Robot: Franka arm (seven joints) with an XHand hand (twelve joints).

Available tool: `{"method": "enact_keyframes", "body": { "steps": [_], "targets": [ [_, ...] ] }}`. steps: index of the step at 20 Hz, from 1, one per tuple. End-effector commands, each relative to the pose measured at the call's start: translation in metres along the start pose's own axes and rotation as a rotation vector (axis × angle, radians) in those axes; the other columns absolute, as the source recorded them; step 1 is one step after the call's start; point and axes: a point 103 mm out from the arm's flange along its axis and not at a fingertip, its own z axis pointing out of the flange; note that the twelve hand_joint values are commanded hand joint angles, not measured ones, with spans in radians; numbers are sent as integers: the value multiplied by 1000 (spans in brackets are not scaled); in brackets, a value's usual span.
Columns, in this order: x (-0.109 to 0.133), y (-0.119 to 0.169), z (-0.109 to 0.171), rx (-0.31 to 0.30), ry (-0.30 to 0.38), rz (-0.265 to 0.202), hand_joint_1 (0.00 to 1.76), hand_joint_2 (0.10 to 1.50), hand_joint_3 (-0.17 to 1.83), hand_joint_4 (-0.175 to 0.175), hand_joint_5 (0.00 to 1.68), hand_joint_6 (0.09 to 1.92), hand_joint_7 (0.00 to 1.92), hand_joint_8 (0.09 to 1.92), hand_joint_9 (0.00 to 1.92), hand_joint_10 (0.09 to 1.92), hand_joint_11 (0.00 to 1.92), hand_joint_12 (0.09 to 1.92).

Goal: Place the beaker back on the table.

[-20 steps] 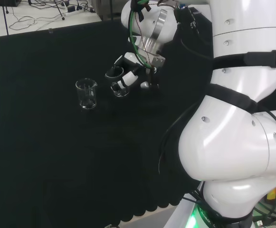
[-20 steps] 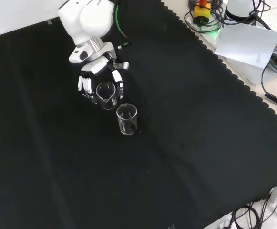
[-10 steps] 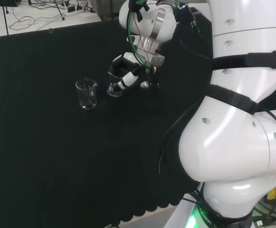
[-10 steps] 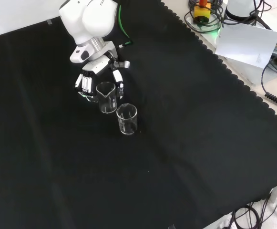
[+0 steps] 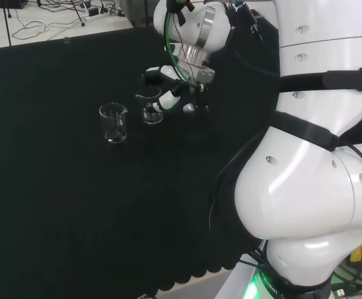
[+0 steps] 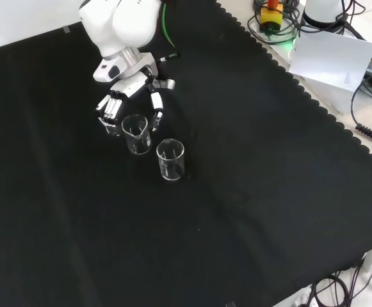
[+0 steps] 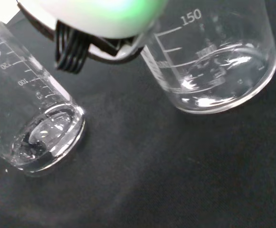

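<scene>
We see two clear glass beakers on the black cloth [image 6: 250,211]. Taking the nearer beaker [image 6: 170,159] in the front view as our landmark, the task's beaker [image 6: 136,133] stands just up and to its left, upright, with its base on the cloth, near it but not touching. In the head view the same beaker [image 5: 152,109] sits to the right of the landmark beaker [image 5: 113,123].

The hand [image 6: 129,93] hangs just above and behind the task's beaker in the front view. Its fingers [image 6: 111,107] reach down on the beaker's left and the thumb [image 6: 155,105] on its right; they look spread apart and fairly straight, and there we see a gap between them and the glass. In the head view the fingers [image 5: 157,76] sit close around the rim, and we cannot tell whether any of them touches it.

From the wrist camera both beakers [image 7: 218,57] [image 7: 31,123] show printed scale marks and rest on the cloth.
</scene>
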Motion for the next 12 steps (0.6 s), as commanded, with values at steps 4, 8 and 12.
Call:
{"method": "enact_keyframes", "body": {
  "steps": [4,8,12],
  "targets": [
    [20,-1,-7,7,-34,-22,953,529,629,-44,398,643,401,733,436,664,51,1416],
    [34,-6,-25,-10,-53,-30,932,528,611,-45,380,566,325,720,375,674,6,1417],
    [48,-18,-52,-28,-82,-27,914,534,587,-47,369,486,273,705,340,683,0,1391]
  ]
}}
